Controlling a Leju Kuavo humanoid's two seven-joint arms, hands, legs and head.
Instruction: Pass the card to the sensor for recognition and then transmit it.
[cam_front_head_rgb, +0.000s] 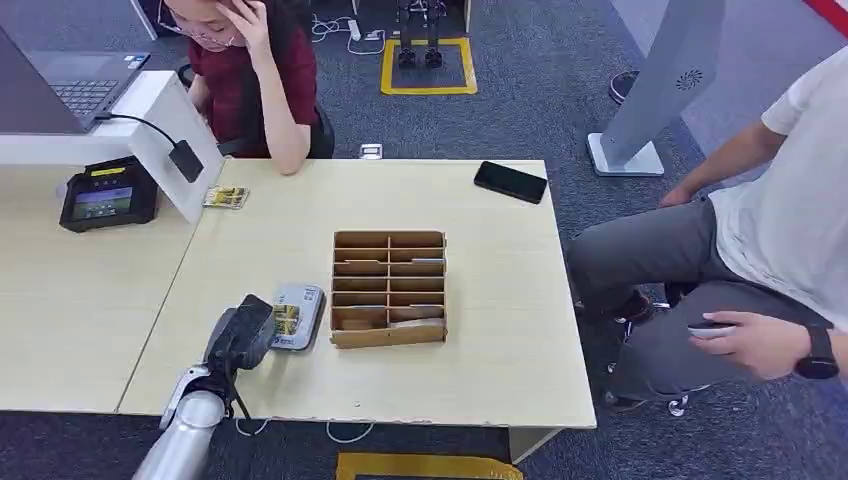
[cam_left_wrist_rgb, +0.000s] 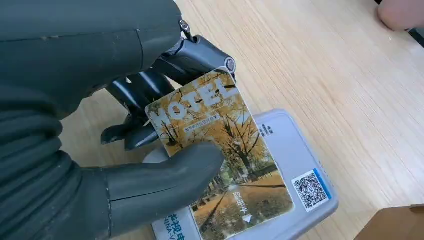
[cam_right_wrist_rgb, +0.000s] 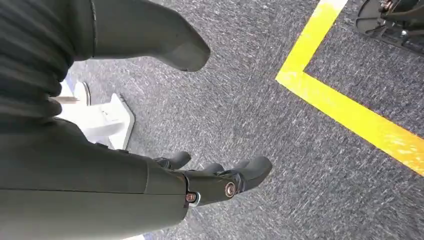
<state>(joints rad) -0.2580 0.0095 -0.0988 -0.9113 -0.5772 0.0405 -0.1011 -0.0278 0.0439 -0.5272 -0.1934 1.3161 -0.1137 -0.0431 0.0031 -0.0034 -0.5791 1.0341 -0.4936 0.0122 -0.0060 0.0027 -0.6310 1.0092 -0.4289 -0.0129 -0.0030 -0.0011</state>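
The light wooden table (cam_front_head_rgb: 480, 330) carries a brown cardboard organiser box with rows of slots (cam_front_head_rgb: 389, 288) near its middle, and just beside that box, on the robot's left, a flat grey card sensor with a QR sticker (cam_left_wrist_rgb: 295, 165). The left hand (cam_front_head_rgb: 240, 338) holds a hotel key card printed with yellow autumn trees (cam_left_wrist_rgb: 225, 150) flat over the sensor's top face, thumb pressing on its printed side and dark fingers behind its far edge. The right hand (cam_right_wrist_rgb: 150, 145) hangs over grey carpet, fingers apart and gently curled, holding nothing.
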